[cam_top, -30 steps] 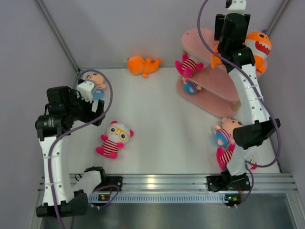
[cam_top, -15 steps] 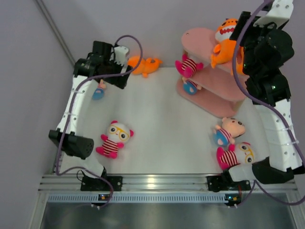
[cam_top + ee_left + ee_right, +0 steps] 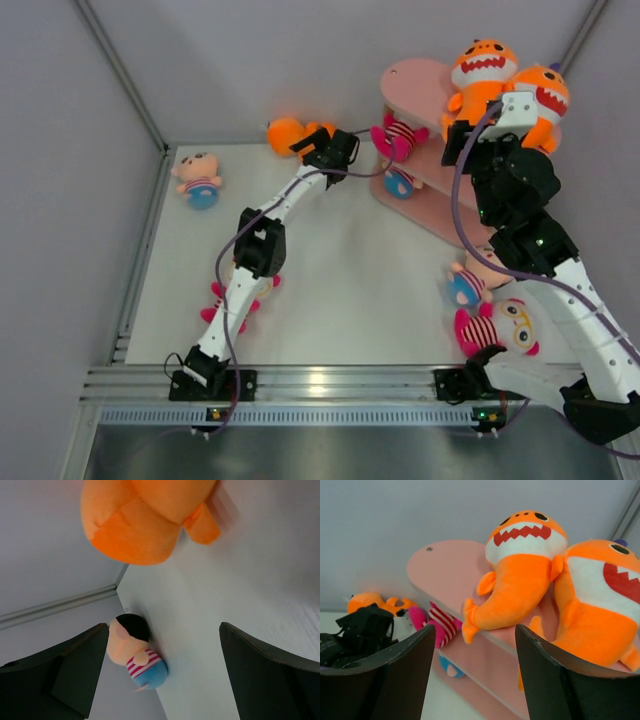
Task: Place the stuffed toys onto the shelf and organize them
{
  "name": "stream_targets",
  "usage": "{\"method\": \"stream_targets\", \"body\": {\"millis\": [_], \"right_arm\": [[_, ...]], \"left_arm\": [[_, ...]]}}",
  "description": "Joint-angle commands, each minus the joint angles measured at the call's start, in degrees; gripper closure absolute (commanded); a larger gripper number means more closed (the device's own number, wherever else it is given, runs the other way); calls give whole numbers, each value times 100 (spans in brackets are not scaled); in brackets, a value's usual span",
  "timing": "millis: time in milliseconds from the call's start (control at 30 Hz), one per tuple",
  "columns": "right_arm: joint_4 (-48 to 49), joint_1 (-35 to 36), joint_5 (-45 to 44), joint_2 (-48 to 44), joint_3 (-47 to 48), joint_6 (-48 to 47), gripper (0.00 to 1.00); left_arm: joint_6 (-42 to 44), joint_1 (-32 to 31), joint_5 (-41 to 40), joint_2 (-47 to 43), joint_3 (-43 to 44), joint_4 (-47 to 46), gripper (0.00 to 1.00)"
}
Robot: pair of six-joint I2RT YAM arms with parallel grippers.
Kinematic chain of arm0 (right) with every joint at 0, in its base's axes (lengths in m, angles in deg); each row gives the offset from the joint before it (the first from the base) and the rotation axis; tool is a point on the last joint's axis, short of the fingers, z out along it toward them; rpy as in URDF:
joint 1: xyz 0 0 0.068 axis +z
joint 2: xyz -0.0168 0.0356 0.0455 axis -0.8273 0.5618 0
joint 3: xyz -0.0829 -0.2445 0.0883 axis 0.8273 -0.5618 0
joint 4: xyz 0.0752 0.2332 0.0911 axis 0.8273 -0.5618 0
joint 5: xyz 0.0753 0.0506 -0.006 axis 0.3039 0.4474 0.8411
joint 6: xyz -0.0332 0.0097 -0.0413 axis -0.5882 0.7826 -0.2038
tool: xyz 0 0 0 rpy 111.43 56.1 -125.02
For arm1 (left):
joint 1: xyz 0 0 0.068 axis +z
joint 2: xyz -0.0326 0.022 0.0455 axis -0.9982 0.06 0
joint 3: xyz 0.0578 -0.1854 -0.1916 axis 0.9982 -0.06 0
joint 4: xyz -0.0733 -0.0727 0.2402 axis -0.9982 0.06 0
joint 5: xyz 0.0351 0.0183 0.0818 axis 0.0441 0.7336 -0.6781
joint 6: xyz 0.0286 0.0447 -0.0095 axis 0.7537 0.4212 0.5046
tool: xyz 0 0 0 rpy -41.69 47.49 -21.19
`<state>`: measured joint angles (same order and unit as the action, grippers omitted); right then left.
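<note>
Orange shark 1 and shark 2 sit touching on the shelf, far right corner. Left gripper, by shark 3, and right gripper gape wide, empty.

Robot lab cell: grey walls, aluminium rail, white tabletop

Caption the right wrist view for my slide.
Open right gripper facing two orange sharks side by side atop the shelf.

The left arm and right arm are showing white link shells with black joint housings. A purple cable is running along each. The left gripper and right gripper are presenting dark matte fingers.
</note>
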<state>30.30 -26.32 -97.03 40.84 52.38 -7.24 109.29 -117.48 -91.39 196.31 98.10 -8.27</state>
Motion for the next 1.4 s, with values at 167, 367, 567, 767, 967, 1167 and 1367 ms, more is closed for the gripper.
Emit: {"method": "stream_targets", "body": {"millis": [167,367,567,767,967,1167,1367], "right_arm": [[527,285,-80,-808,-506,46,35],[633,311,-255,-1002,-568,-68,35],[677,311,-353,-993,-664,-288,34],[712,311,-344,-853,-691,-454,33],[721,320,-344,-852,-691,-569,32],[747,320,-388,-896,-656,-683,32],[782,320,-423,-861,-629,-771,32]], "left_arm": [[1724,376,-728,314,-285,-2381,2],[2920,420,-596,982,-293,-3779,2],[3801,455,-482,1405,-267,-4582,2],[3986,464,-324,1572,-284,-4590,2],[4469,481,-192,1801,-276,-5012,2],[4584,595,98,1871,-240,-5092,13],[4610,692,388,1924,-267,-5039,40]]}}
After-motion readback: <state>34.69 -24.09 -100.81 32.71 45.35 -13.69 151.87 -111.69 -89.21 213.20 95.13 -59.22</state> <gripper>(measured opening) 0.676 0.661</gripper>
